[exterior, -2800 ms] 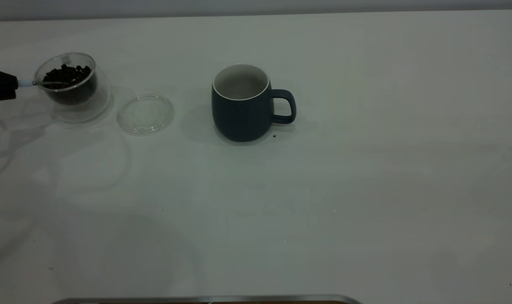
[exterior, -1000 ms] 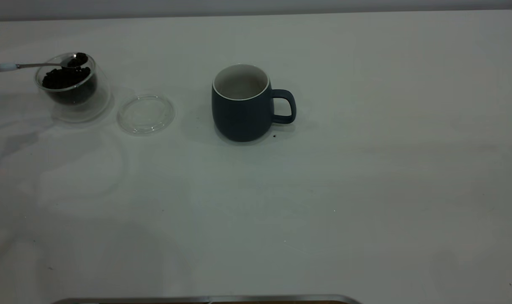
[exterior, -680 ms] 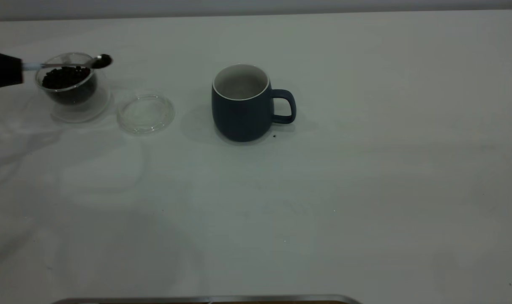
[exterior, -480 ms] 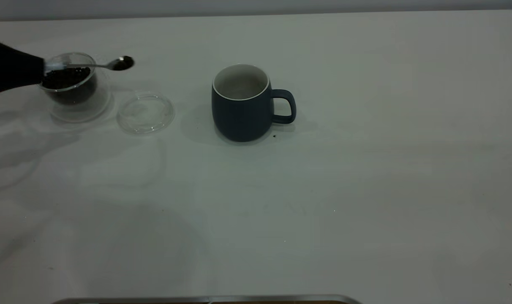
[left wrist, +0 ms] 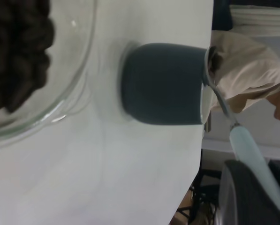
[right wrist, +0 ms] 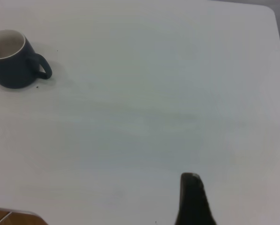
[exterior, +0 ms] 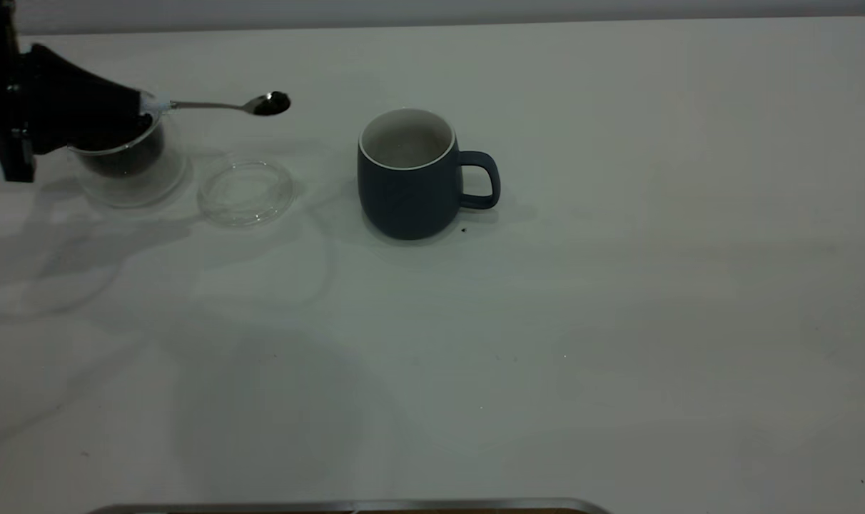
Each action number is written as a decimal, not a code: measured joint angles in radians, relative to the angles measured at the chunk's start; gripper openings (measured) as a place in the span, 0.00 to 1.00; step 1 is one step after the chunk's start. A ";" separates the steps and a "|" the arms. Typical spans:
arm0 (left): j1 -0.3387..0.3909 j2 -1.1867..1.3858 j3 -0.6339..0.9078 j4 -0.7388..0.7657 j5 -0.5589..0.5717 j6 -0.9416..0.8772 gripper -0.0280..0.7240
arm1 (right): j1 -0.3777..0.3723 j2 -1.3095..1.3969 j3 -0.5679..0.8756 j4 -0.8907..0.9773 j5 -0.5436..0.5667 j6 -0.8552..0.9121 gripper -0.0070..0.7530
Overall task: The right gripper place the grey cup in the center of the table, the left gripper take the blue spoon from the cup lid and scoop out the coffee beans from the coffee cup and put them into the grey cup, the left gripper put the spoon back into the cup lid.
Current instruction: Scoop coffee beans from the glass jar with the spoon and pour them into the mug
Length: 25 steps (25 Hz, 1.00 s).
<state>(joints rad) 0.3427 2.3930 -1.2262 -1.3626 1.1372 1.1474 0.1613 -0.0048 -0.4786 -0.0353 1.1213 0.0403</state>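
My left gripper (exterior: pixel 141 107) is shut on the pale-blue handle of the blue spoon (exterior: pixel 270 104) and holds it level above the table (exterior: pixel 618 285). The spoon's bowl carries dark coffee beans and hangs above the cup lid (exterior: pixel 245 191), left of the grey cup (exterior: pixel 407 175). The gripper covers part of the coffee cup (exterior: pixel 129 168), which holds more beans (left wrist: pixel 15 51). The spoon handle (left wrist: pixel 252 157) and the grey cup (left wrist: pixel 163 84) show in the left wrist view. My right gripper (right wrist: pixel 191 197) is open and empty, far right of the grey cup (right wrist: pixel 8 63).
A small dark speck (exterior: pixel 463 230) lies on the table by the grey cup's base, below its handle. The metal rim of a brown object shows at the bottom of the exterior view.
My left gripper lifted the spoon with beans out of the coffee cup and carried it right, past the cup's rim to above the lid. The grey cup, lid and coffee cup have not moved.
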 joint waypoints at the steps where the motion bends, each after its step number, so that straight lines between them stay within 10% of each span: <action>1: -0.005 0.000 0.000 -0.010 0.000 0.000 0.21 | 0.000 0.000 0.000 0.000 0.000 0.000 0.71; 25: -0.162 -0.023 0.000 -0.024 0.002 0.001 0.21 | 0.000 0.000 0.000 0.000 0.000 0.000 0.71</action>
<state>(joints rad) 0.1811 2.3698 -1.2262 -1.3863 1.1395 1.1480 0.1613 -0.0048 -0.4786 -0.0353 1.1213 0.0403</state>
